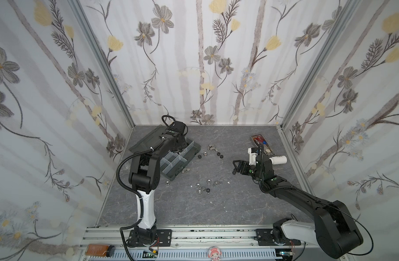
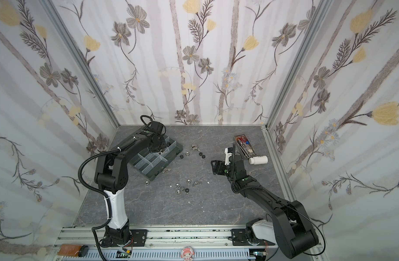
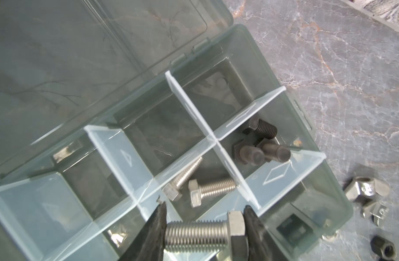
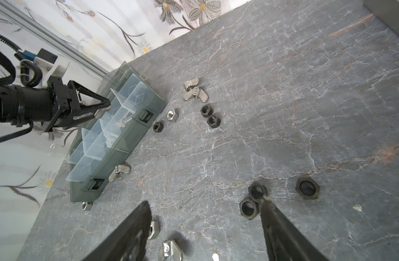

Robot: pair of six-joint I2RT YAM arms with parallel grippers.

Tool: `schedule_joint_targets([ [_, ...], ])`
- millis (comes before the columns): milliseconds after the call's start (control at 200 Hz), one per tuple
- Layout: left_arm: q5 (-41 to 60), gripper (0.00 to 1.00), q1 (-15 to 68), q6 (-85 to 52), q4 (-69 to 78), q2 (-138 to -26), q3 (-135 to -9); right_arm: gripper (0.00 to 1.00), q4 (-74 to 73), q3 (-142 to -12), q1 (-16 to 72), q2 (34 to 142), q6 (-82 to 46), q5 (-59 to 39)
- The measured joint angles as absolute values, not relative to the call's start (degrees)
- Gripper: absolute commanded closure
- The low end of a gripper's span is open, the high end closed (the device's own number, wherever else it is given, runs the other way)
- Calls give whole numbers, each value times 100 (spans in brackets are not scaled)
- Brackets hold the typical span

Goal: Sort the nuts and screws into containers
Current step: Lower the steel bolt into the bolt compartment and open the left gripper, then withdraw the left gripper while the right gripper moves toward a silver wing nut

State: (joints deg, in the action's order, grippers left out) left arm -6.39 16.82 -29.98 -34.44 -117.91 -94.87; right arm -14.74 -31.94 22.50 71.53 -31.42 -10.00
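The left gripper clamps a silver hex bolt over the organizer box. In the box, silver bolts and black bolts lie in neighbouring compartments. Wing nuts lie on the table. The right gripper hangs spread and empty above black hex nuts.

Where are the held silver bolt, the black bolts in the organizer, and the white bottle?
held silver bolt (image 3: 196, 235): left wrist view, threaded shank.
black bolts (image 3: 252, 156): left wrist view, one bolt's shank end.
white bottle (image 1: 279, 160): in a top view, its body.
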Motion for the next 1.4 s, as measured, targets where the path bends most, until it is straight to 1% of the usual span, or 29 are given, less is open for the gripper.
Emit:
schedule_joint_targets([
  [220,-648,52,1649,-2993,-3476,-12123,-9749,23,-1476,-3181,2261,7131,-3142,-1013],
  [330,-666,45,1645,-2993,-3542,-12202,-9751,23,-1483,-3181,2265,7098,-3142,-1013],
  [465,-685,32,1638,-2995,-3583,-12215,-9747,24,-1479,-3181,2281,7096,-3142,-1013],
  [625,-679,23,1645,-2989,-3603,-12018,-9736,23,-1424,-3201,2373,7131,-3127,-1004],
  [794,-598,13,1638,-2991,-3535,-11334,-9566,25,-1168,-3479,2598,7168,-2987,-797],
  [854,-523,9,1640,-2991,-3511,-11002,-9406,27,-1024,-3603,2705,7179,-2932,-674],
  [964,-320,5,1671,-2982,-3341,-10420,-8936,31,-646,-3802,2886,7188,-2786,-456],
  [1104,19,2,1769,-2967,-3083,-9590,-8064,37,-220,-3868,3039,7188,-2650,-301],
  [1264,242,0,1907,-2978,-2781,-8735,-7148,46,209,-3868,3234,7129,-2587,-189],
  [1354,325,0,2003,-3000,-2696,-8313,-6707,45,381,-3870,3365,7118,-2528,-154],
  [1404,340,0,2075,-3004,-2648,-8027,-6449,41,530,-3894,3457,7118,-2473,-128],
])
